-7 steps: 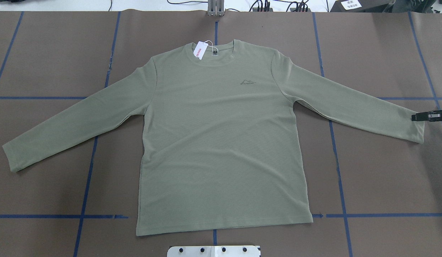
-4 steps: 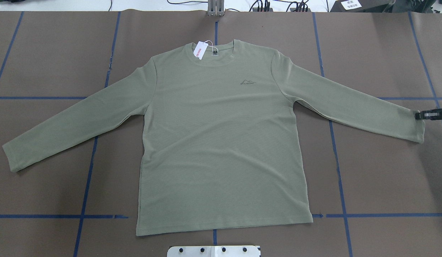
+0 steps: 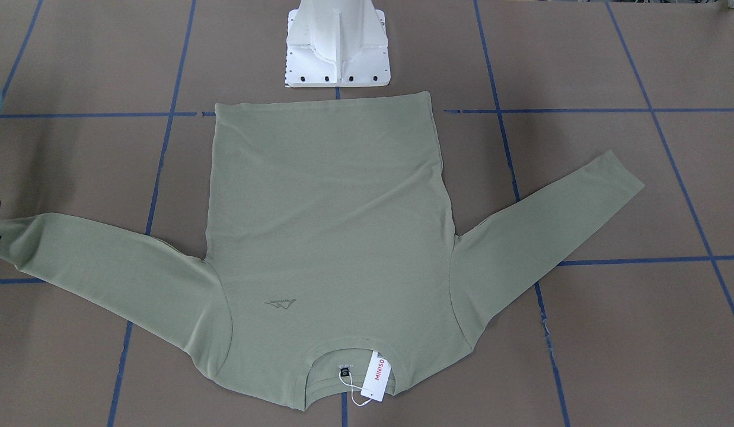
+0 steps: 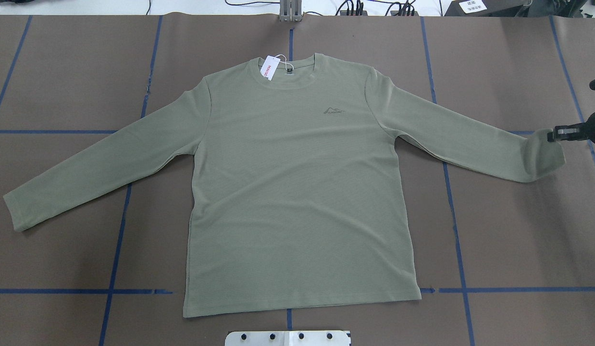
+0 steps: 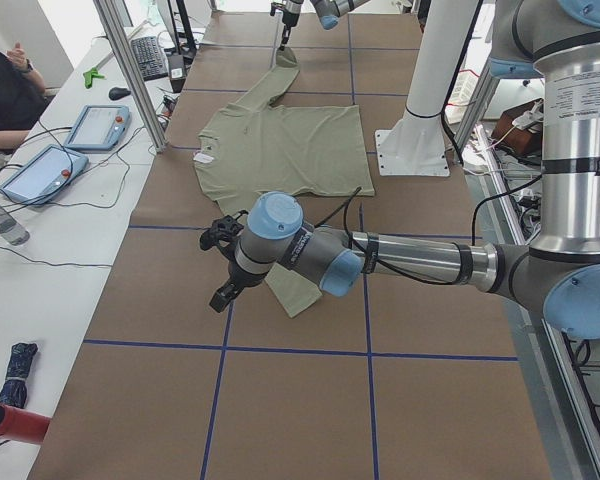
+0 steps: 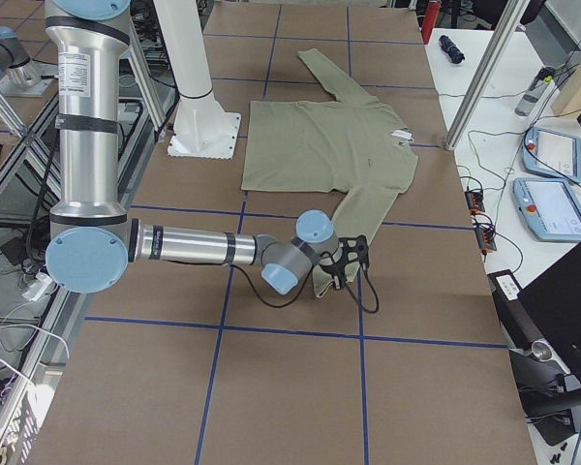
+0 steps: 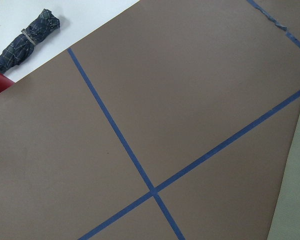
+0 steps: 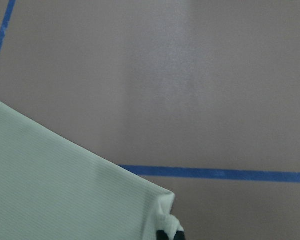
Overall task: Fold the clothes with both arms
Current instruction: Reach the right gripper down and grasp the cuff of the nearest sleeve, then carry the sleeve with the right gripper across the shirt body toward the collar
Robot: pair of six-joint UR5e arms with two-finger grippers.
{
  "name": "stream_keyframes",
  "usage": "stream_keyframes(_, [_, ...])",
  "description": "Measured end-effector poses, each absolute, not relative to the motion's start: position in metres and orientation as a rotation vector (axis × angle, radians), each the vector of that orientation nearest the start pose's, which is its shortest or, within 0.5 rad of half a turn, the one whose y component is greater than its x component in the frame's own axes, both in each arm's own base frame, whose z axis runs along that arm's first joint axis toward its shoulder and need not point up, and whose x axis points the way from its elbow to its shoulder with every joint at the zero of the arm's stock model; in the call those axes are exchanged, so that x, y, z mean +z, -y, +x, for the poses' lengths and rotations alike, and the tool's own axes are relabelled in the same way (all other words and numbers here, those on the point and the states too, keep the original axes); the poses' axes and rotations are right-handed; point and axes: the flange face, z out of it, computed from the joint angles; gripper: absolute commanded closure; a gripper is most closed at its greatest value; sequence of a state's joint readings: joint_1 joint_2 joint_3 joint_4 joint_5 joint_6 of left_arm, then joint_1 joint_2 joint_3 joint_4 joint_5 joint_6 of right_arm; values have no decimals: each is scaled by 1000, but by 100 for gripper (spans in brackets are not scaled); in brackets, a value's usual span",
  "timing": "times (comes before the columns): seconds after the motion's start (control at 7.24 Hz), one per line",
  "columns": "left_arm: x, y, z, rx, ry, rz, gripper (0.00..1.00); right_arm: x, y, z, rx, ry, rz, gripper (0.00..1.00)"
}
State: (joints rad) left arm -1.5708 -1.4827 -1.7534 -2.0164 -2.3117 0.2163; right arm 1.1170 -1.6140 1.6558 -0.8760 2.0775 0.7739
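The sage-green long-sleeved shirt point(image 4: 297, 192) lies flat, front up, with its white MINISO hang tag point(image 4: 268, 67) at the neck. My right gripper point(image 4: 552, 135) is shut on the cuff of the sleeve point(image 4: 542, 158) at the overhead view's right and holds it lifted off the table. The right wrist view shows the pinched cuff corner point(image 8: 160, 210). My left gripper point(image 5: 220, 268) shows only in the exterior left view, hovering just beyond the other cuff point(image 4: 16, 211). It is open.
The white pedestal base point(image 3: 337, 53) stands just behind the shirt's hem. Blue tape lines cross the brown table cover. A side table holds teach pendants point(image 5: 95, 125), a folded umbrella point(image 7: 25, 42) and a red cylinder point(image 5: 10, 420). An operator point(image 5: 5, 95) sits there.
My right gripper has moved away from the robot and slightly inward with the cuff, lifting it. The sleeve end now bunches and curls. The rest of the shirt has not moved.
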Motion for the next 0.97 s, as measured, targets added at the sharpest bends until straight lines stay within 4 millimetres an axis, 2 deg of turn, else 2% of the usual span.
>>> stream_keyframes(0.14, [561, 476, -66, 402, -666, 593, 0, 497, 497, -149, 141, 785, 278, 100])
stream_keyframes(0.28, [561, 476, -66, 402, -666, 593, 0, 424, 503, -160, 189, 771, 243, 100])
stream_keyframes(0.41, [561, 476, -66, 401, -667, 592, 0, 357, 512, -188, 242, 759, 212, 100])
stream_keyframes(0.69, [562, 475, -66, 400, -667, 590, 0, 228, 523, -280, 361, 704, 172, 100])
stream_keyframes(0.97, [564, 474, -66, 399, -668, 587, 0, 126, 538, -385, 437, 671, 192, 100])
